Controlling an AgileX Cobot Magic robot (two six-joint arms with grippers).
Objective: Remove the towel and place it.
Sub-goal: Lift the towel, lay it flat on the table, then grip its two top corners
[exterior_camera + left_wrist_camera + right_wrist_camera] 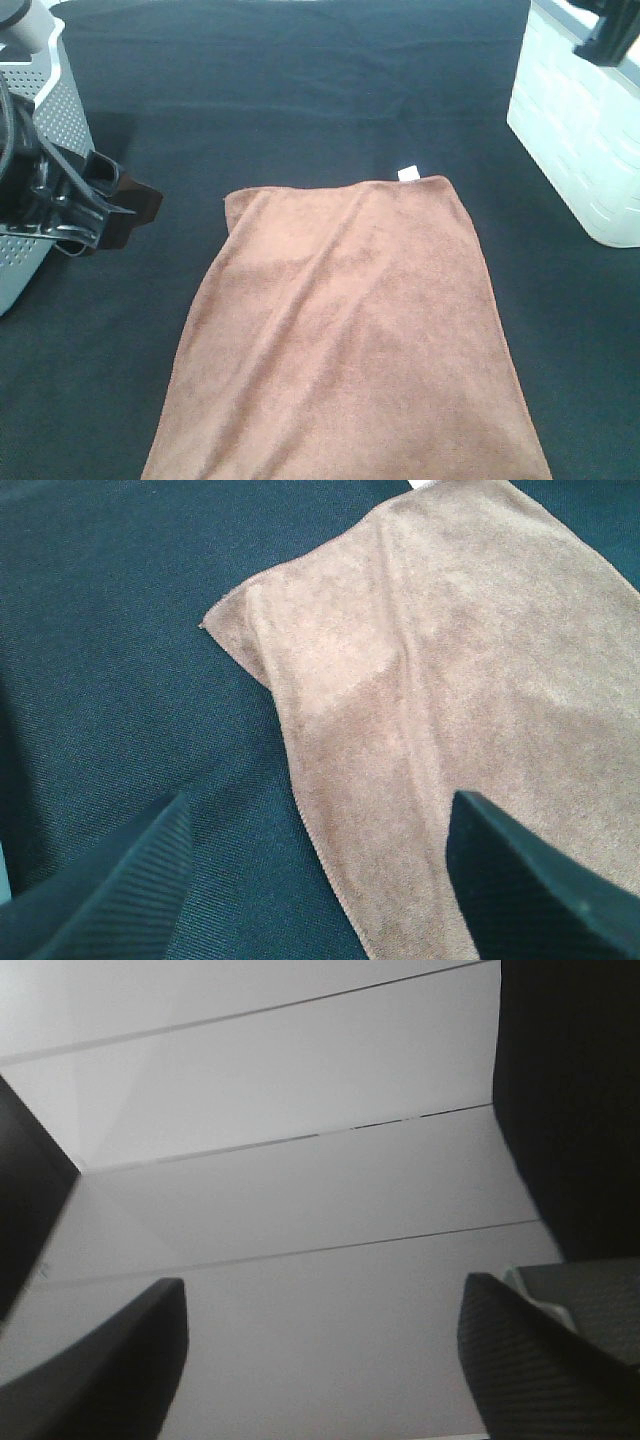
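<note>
Exterior high, towel lying on black cloth, left claw spread near its corner, right claw spread, well apart

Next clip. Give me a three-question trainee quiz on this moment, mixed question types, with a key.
1. True or false: the left gripper is shut on the towel.
2. Multiple choice: in the high view, the white tag sits at the towel's A) far right corner, B) far left corner, C) near left corner.
3. Fill in: the towel lies spread on a ____ cloth.
Key: 1 false, its jaws stand open and hold nothing; 2 A; 3 black.
</note>
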